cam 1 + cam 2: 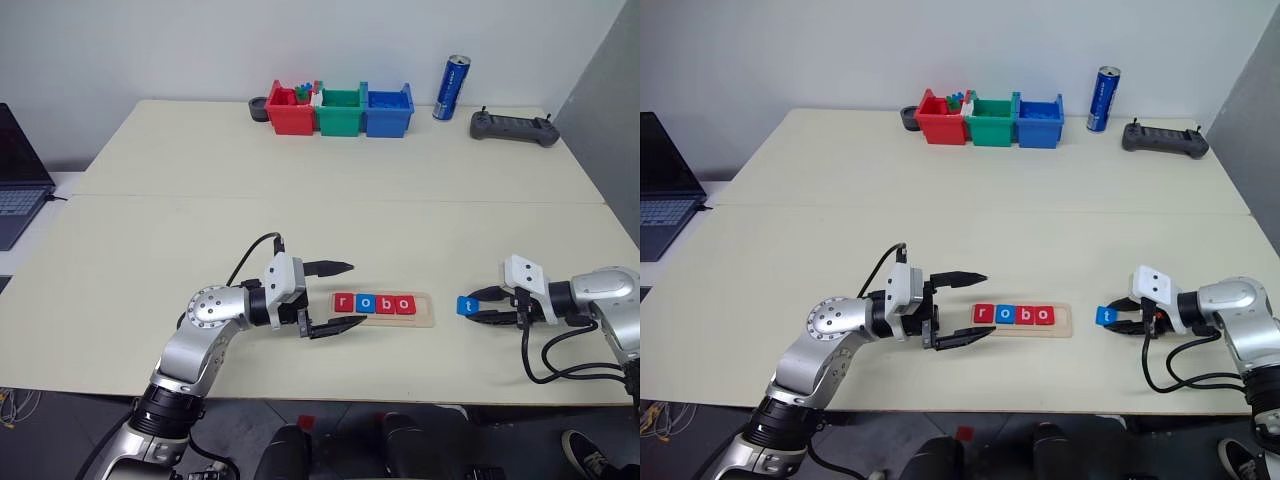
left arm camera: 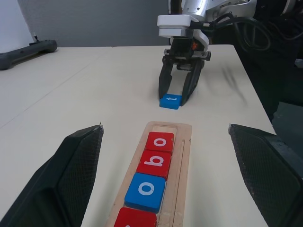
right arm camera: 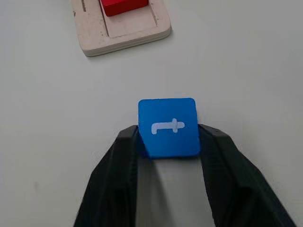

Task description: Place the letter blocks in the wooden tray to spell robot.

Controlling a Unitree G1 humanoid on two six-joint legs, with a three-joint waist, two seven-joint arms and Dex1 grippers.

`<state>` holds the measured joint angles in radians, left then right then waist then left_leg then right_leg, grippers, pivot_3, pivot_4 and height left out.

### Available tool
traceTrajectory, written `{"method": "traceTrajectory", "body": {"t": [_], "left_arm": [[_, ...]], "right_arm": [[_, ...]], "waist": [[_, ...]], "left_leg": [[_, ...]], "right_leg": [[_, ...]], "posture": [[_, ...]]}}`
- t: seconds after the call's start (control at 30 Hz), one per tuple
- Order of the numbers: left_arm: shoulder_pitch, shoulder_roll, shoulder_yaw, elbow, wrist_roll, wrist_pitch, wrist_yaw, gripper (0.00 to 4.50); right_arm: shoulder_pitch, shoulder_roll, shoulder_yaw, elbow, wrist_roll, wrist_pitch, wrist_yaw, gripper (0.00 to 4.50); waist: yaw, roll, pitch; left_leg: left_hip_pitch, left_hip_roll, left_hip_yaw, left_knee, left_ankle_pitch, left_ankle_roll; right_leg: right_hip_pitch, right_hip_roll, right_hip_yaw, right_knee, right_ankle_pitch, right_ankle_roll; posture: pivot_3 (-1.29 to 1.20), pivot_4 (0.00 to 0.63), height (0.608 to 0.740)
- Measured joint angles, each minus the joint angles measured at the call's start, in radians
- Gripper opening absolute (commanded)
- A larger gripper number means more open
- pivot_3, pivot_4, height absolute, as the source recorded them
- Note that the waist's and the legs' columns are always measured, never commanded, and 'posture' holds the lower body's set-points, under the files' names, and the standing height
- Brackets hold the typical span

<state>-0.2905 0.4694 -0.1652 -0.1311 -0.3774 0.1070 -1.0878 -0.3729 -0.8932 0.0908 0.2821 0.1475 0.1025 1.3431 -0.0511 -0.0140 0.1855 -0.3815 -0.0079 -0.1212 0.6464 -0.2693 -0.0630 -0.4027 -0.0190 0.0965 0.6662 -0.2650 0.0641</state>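
The wooden tray (image 1: 427,308) lies near the table's front edge and holds a row of letter blocks: red r (image 1: 344,302), blue o (image 1: 365,303), red b (image 1: 385,304), red o (image 1: 404,304). Its right end slot is bare. The blue t block (image 1: 467,306) rests on the table just right of the tray. My right gripper (image 1: 479,306) is shut on it, with a black finger (image 3: 120,161) pressed against each side. My left gripper (image 1: 356,294) hangs open at the tray's left end, pointing along it, with nothing held.
At the table's far side stand red (image 1: 290,112), green (image 1: 341,112) and blue (image 1: 388,112) plastic bins. A blue can (image 1: 452,88) and a black controller (image 1: 514,127) sit to their right. A laptop (image 1: 18,175) sits at the far left.
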Motion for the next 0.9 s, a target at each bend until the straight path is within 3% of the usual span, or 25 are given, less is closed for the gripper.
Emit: {"method": "traceTrajectory", "body": {"t": [0.5, 0.9], "left_arm": [[0.000, 0.002, 0.000, 0.000, 0.000, -0.001, -0.013, 4.50], [0.000, 0.005, 0.000, 0.000, 0.000, 0.000, 0.000, 4.50]], "right_arm": [[-0.031, 0.035, 0.010, -0.205, 0.064, 0.110, -0.006, 1.45], [-0.065, 0.048, 0.081, -0.203, 0.028, 0.088, 0.004, 1.45]], "waist": [[0.000, 0.000, 0.000], [0.000, 0.000, 0.000]], "left_leg": [[0.000, 0.000, 0.000, 0.000, 0.000, 0.000], [0.000, 0.000, 0.000, 0.000, 0.000, 0.000]], "right_leg": [[0.000, 0.000, 0.000, 0.000, 0.000, 0.000], [0.000, 0.000, 0.000, 0.000, 0.000, 0.000]], "posture": [[0.00, 0.150, 0.740], [0.00, 0.150, 0.740]]}}
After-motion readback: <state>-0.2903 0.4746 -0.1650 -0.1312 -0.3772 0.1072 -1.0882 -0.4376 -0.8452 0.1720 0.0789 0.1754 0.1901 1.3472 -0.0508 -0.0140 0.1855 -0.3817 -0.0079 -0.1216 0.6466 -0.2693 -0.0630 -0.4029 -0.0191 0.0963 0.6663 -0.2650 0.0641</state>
